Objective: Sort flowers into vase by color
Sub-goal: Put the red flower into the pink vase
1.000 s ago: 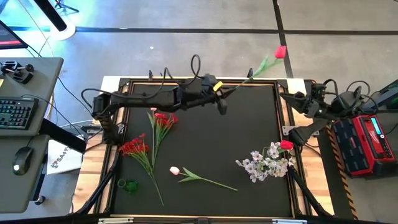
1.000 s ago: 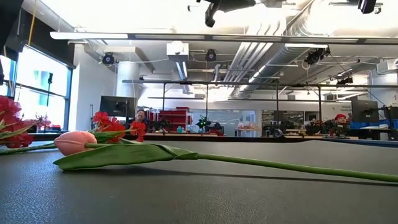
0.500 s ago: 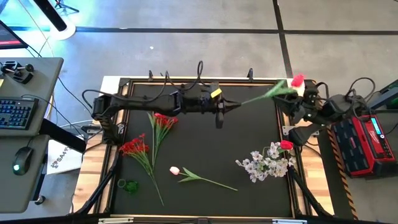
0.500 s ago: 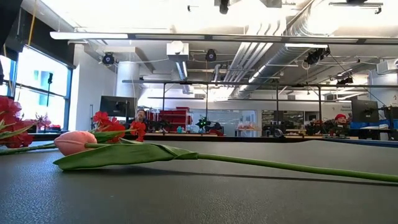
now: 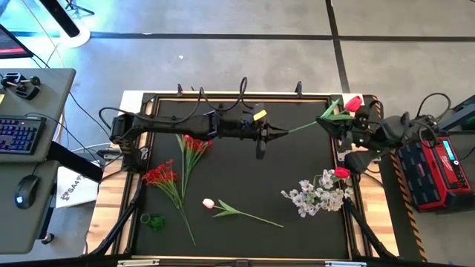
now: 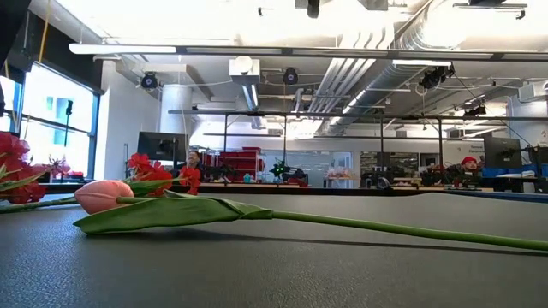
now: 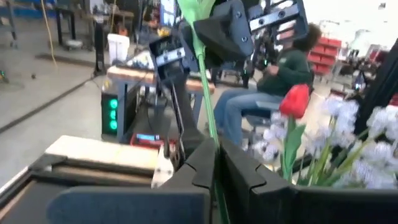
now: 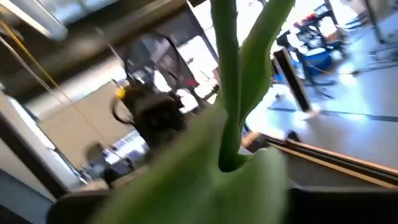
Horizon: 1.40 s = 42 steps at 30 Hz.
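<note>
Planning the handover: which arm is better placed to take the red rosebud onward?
Right: its tool already meets the red rosebud at the table's far right corner; the left tool only grips the stem end.

My left arm lies stretched almost flat over the far part of the table, reaching from its base at the left edge toward the right. Its gripper (image 5: 280, 131) points right, and in the left wrist view I see the two fingers (image 7: 202, 167) closed together on a thin green stem (image 7: 206, 99). My right arm is folded at the table's far right corner, elbow out over the edge, with its gripper (image 5: 343, 124) turned left to face the other one. The same stem passes right in front of its wrist camera, but I can't make out how its fingers stand.
</note>
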### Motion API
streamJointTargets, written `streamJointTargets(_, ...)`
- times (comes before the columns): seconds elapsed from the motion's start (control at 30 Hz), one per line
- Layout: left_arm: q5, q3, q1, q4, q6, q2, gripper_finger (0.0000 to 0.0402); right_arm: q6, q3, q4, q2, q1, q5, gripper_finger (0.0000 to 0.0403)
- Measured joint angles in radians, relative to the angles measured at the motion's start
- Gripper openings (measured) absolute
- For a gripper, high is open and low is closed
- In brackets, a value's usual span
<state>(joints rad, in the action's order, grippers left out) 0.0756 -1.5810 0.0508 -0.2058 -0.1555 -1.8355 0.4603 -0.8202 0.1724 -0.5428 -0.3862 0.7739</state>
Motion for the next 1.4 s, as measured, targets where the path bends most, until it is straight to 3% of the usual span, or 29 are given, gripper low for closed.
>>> streamJointTargets(0.17,0.01,-0.001,-0.008,0.14,-0.028,0.0,0.0047,0.134,-0.148,0.436,-0.038,0.0,0.021,0.0004)
streamJointTargets(0.23,0.012,-0.001,-0.009,0.199,-0.05,0.0,0.0064,0.194,-0.227,0.619,-0.07,0.0,-0.016,0.0003)
streamJointTargets(0.4,0.008,-0.001,-0.022,0.26,-0.077,0.0,0.0093,0.269,-0.436,0.969,-0.174,0.0,-0.194,0.0002)
streamJointTargets(0.53,0.01,-0.001,-0.037,0.255,-0.078,0.0,0.0099,0.284,-0.539,1.128,-0.251,0.0,-0.36,0.0001)
streamJointTargets(0.7,-0.005,-0.001,-0.046,0.25,-0.106,0.0,0.0099,0.251,-0.556,1.118,-0.295,0.0,-0.546,0.0001)
streamJointTargets(0.83,-0.04,-0.001,-0.056,0.25,-0.123,0.0,0.0099,0.21,-0.526,1.092,-0.315,-0.004,-0.633,0.0)
streamJointTargets(1.4,-0.106,-0.001,-0.086,0.24,-0.13,0.0,0.0099,0.167,-0.541,1.005,-0.315,-0.081,-0.578,0.0)
